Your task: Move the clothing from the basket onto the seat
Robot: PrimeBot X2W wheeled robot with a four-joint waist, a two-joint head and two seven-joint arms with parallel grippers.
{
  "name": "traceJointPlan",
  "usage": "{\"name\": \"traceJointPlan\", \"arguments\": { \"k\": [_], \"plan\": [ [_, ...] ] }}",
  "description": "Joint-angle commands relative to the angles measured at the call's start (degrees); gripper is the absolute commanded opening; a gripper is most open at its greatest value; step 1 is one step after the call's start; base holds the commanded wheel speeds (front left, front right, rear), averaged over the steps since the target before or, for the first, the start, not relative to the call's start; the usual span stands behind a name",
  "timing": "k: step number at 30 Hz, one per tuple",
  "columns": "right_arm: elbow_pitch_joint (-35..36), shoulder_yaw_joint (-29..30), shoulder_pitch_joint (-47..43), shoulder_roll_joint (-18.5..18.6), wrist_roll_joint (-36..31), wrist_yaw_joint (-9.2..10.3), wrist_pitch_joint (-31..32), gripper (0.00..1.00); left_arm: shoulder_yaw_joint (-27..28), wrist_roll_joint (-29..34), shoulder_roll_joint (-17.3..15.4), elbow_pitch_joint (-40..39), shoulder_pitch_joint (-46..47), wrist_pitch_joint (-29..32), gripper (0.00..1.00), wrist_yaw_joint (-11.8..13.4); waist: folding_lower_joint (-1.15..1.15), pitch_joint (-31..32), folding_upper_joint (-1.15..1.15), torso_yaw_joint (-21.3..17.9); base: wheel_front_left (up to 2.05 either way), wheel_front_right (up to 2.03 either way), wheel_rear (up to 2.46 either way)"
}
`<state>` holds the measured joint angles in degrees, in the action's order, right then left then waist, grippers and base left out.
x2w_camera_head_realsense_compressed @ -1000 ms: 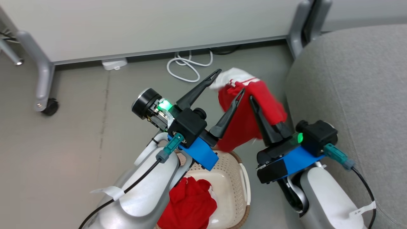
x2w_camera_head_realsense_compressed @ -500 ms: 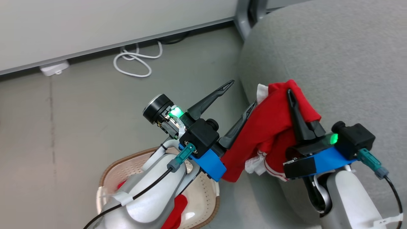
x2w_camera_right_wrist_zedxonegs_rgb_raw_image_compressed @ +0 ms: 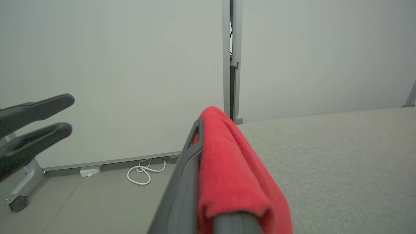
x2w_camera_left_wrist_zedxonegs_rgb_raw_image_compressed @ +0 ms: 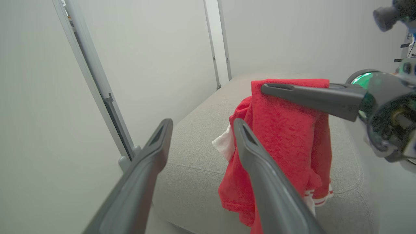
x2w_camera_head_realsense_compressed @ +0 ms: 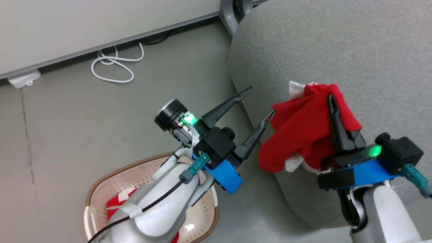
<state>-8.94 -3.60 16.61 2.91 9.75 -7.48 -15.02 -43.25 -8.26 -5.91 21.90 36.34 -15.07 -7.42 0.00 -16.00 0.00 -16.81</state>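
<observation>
A bright red piece of clothing [x2w_camera_head_realsense_compressed: 303, 130] with white trim hangs from my right gripper [x2w_camera_head_realsense_compressed: 331, 99], which is shut on it above the front-left edge of the grey seat [x2w_camera_head_realsense_compressed: 337, 47]. In the right wrist view the cloth [x2w_camera_right_wrist_zedxonegs_rgb_raw_image_compressed: 227, 162] drapes over one finger and leaves the other in view. My left gripper [x2w_camera_head_realsense_compressed: 260, 101] stands open and empty just left of the garment, its fingers [x2w_camera_left_wrist_zedxonegs_rgb_raw_image_compressed: 250, 146] beside the cloth [x2w_camera_left_wrist_zedxonegs_rgb_raw_image_compressed: 289, 130]. The cream basket [x2w_camera_head_realsense_compressed: 135, 175] sits on the floor at the lower left, partly behind my left forearm, with more red clothing [x2w_camera_head_realsense_compressed: 116, 204] inside.
A white coiled cable [x2w_camera_head_realsense_compressed: 113, 65] and a white plug block [x2w_camera_head_realsense_compressed: 22, 78] lie on the grey floor by the pale partition wall. A grey partition leg [x2w_camera_head_realsense_compressed: 229, 18] stands at the seat's far corner. A castor [x2w_camera_right_wrist_zedxonegs_rgb_raw_image_compressed: 18, 203] shows at the far left.
The head camera has swung right. My right gripper has carried the red garment from above the basket over to the seat's edge. The left gripper has stayed open beside it.
</observation>
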Motion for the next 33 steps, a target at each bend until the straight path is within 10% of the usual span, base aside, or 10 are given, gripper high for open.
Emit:
{"name": "traceJointPlan", "arguments": {
  "k": [1,19,33],
  "plan": [
    [1.26,0.76,1.12,-0.02,0.03,-0.03,-0.24,0.0,0.71,-0.22,-0.16,-0.48,0.84,-0.16,1.0,0.0,0.0,-0.34,0.0,0.13,0.0,0.0,0.0],
    [5.53,16.76,27.82,15.45,-1.91,-0.02,-0.22,0.0,3.17,2.75,-0.81,-3.32,6.54,-0.16,1.0,0.38,0.0,-16.44,0.0,4.16,0.0,0.0,0.0],
    [-14.38,25.67,40.2,26.54,-1.96,-0.02,-0.22,0.0,1.48,4.65,0.26,-3.38,12.98,-0.16,1.0,0.17,0.0,-28.34,0.0,8.08,0.0,0.0,0.0]
  ]
}}
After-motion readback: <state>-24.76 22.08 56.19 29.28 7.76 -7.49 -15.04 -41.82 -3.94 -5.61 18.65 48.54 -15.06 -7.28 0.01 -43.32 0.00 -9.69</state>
